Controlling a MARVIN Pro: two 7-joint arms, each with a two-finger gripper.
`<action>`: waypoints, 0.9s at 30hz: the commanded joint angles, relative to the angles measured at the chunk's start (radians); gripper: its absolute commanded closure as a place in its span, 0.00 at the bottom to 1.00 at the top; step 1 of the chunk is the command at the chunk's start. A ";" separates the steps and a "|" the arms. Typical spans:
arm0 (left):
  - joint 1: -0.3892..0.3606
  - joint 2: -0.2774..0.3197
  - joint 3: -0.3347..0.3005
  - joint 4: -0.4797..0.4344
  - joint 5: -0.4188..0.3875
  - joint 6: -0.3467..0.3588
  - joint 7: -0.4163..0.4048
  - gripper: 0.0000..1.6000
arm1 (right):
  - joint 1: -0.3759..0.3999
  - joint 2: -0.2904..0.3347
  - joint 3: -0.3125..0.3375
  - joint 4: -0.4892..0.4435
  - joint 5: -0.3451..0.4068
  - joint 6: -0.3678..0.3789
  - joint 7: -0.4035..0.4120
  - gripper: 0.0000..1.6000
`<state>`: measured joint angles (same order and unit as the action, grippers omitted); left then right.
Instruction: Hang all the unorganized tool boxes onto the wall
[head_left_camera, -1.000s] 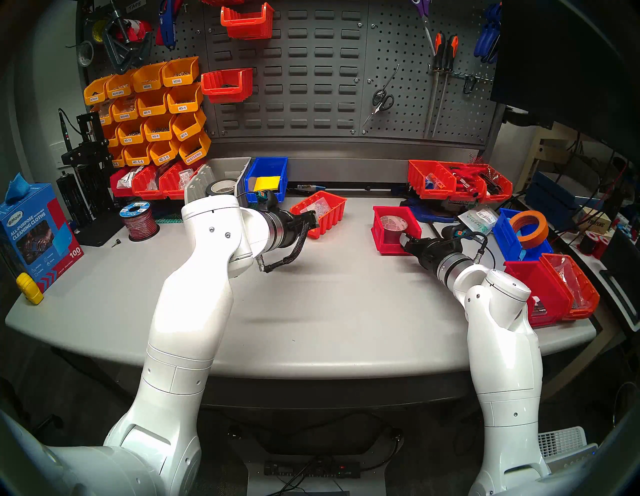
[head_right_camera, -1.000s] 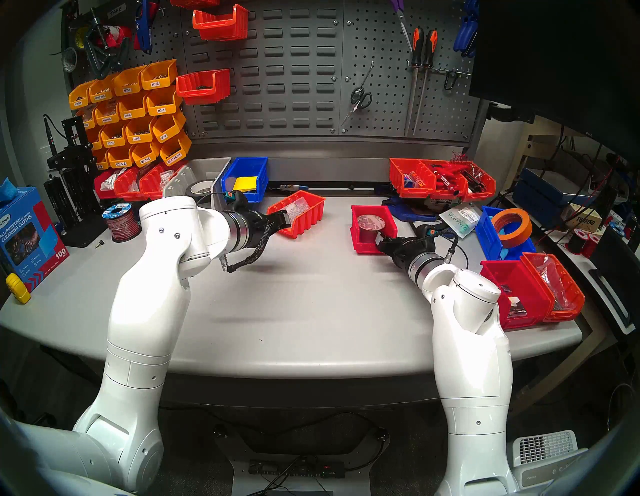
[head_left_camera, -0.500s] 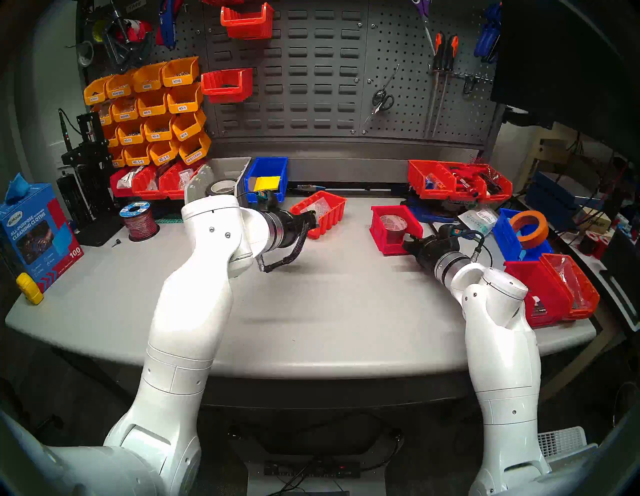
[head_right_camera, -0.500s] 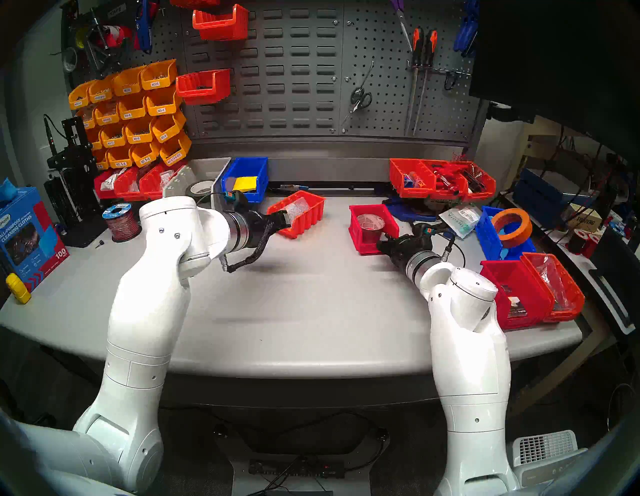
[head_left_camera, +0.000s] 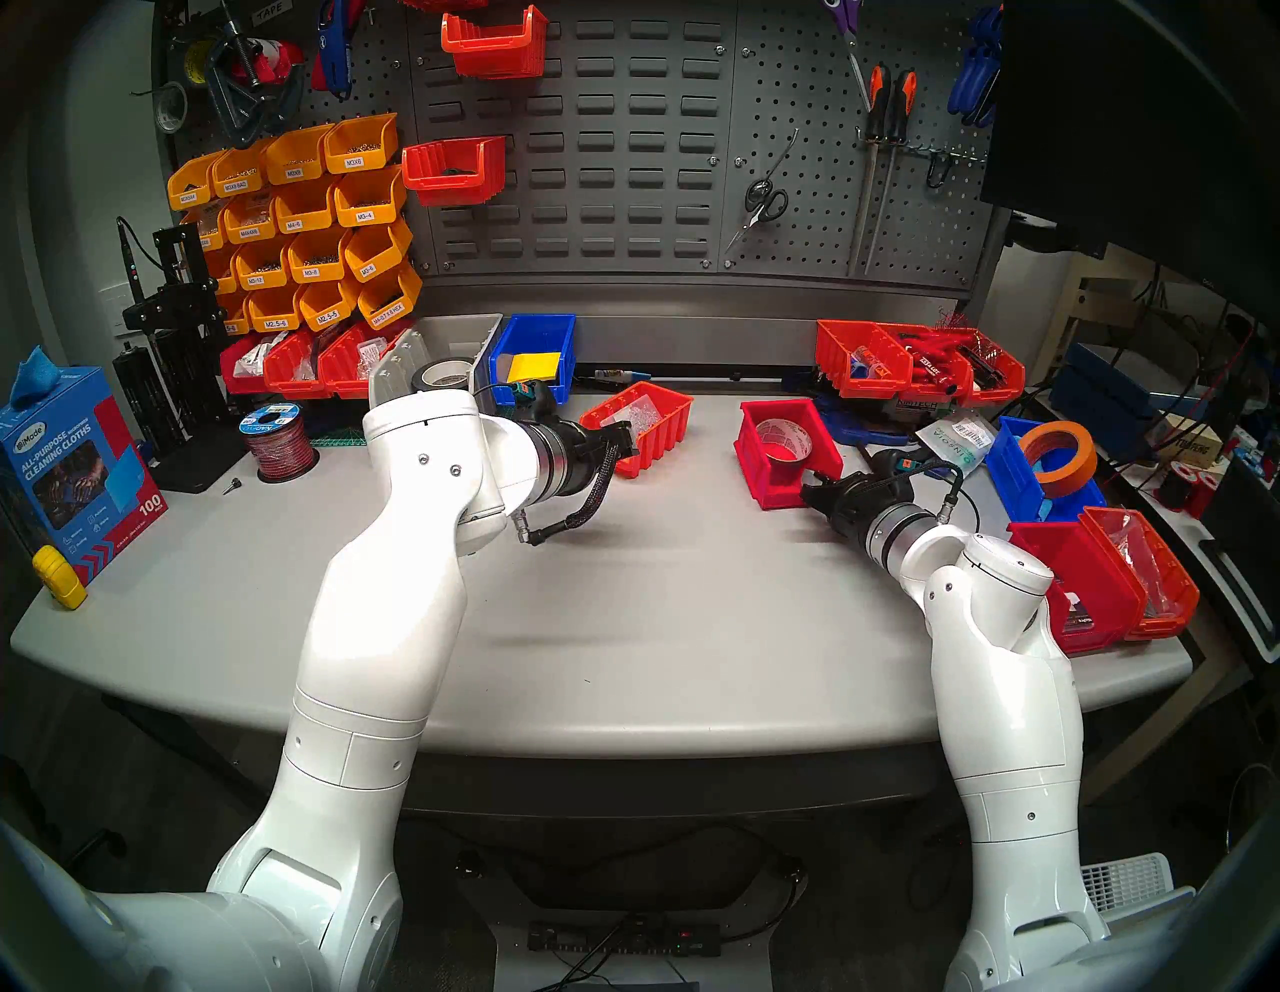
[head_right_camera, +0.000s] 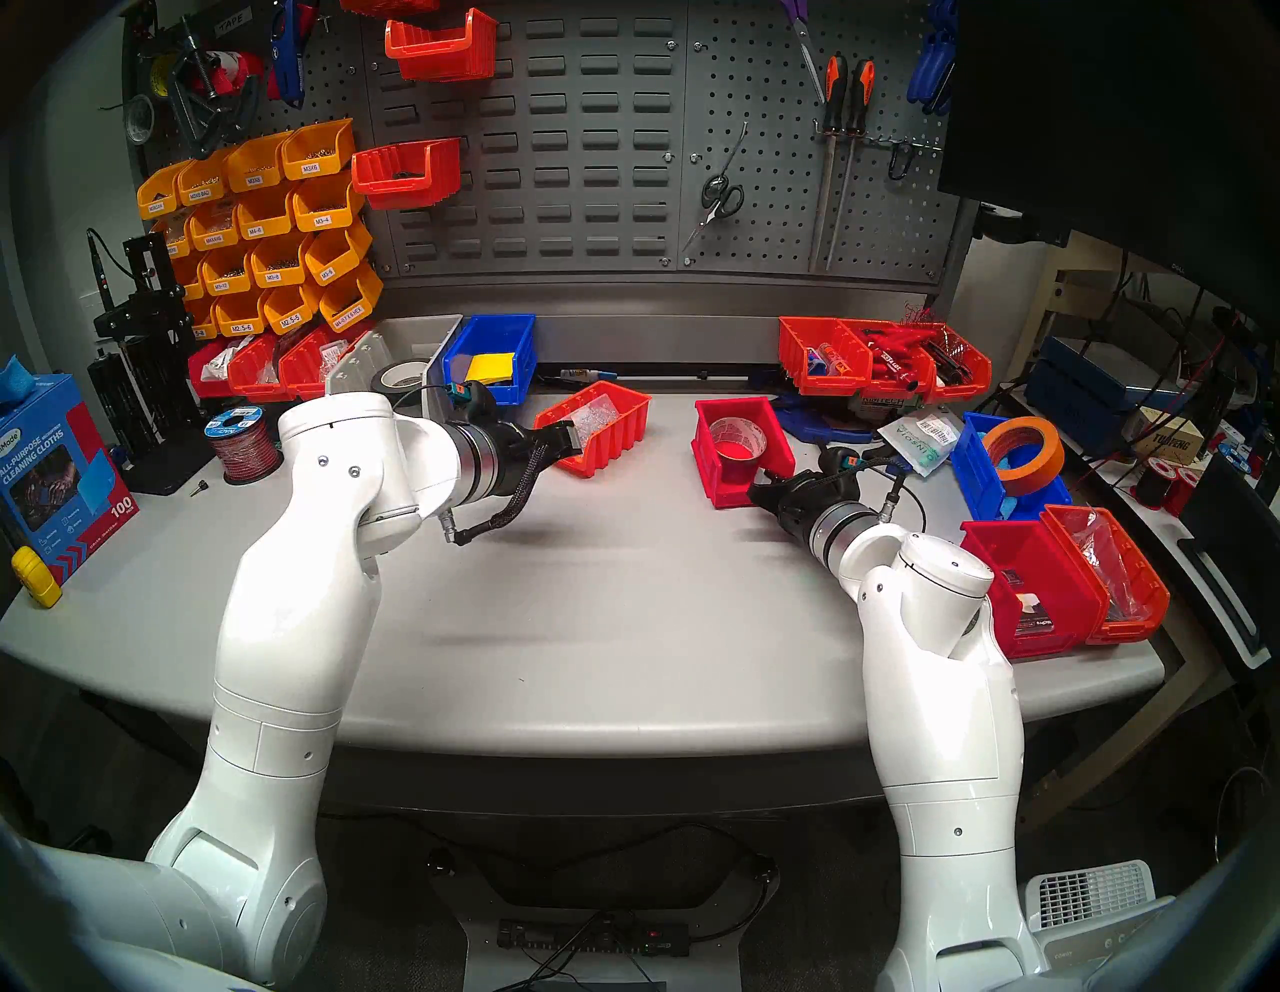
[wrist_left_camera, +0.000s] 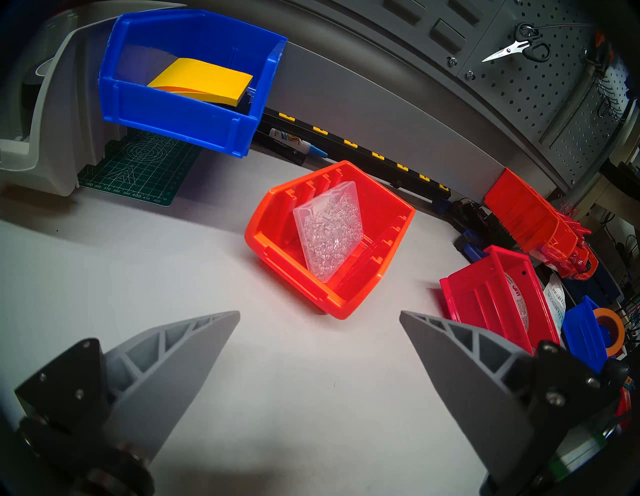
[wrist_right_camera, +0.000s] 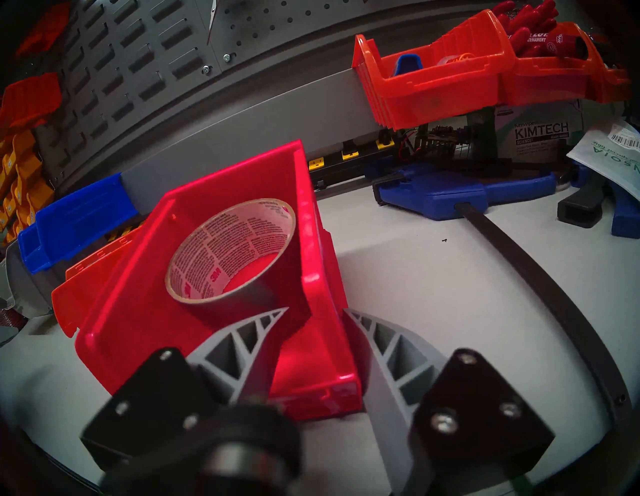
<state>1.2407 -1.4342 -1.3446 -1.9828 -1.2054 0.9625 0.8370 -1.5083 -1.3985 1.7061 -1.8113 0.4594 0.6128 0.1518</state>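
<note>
A red tool box (head_left_camera: 765, 478) holding a silver tape roll (wrist_right_camera: 228, 249) sits tilted on the table at right. My right gripper (wrist_right_camera: 316, 309) (head_left_camera: 812, 481) is partly closed around its right side wall, with one finger inside and one outside. An orange-red ribbed tool box (head_left_camera: 661, 433) (wrist_left_camera: 284, 263) with a clear bag (wrist_left_camera: 329, 228) lies at the centre. My left gripper (wrist_left_camera: 320, 311) (head_left_camera: 627, 440) hovers open just in front of its rim. A pale grey tool box (head_left_camera: 460, 332) with a black tape roll (head_left_camera: 443, 374) stands behind my left arm. The wall (head_left_camera: 609, 138) rises at the back.
Two red bins (head_left_camera: 495, 41) (head_left_camera: 454, 170) hang on the wall beside yellow labelled bins (head_left_camera: 298, 222). A blue bin (head_left_camera: 533, 346), orange bins (head_left_camera: 914, 360), a blue clamp (wrist_right_camera: 460, 194), a blue bin with orange tape (head_left_camera: 1039, 464) and red bins (head_left_camera: 1094, 575) crowd the table's back and right.
My right gripper has partly closed around the red tool box's side wall, and the box has tipped and shifted slightly left and back. The left arm has stayed still.
</note>
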 joint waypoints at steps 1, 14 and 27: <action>-0.010 0.001 0.000 -0.009 0.001 -0.003 -0.001 0.00 | 0.021 0.012 -0.002 -0.007 0.002 0.001 0.012 0.41; -0.010 0.001 0.000 -0.009 0.001 -0.003 -0.001 0.00 | 0.039 0.019 0.003 -0.002 0.003 0.001 0.013 0.35; -0.010 0.001 0.000 -0.009 0.001 -0.003 -0.001 0.00 | 0.058 0.018 0.012 0.017 0.004 -0.004 0.015 0.49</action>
<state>1.2408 -1.4342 -1.3446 -1.9827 -1.2054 0.9625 0.8370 -1.4728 -1.3809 1.7178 -1.7903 0.4623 0.6154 0.1661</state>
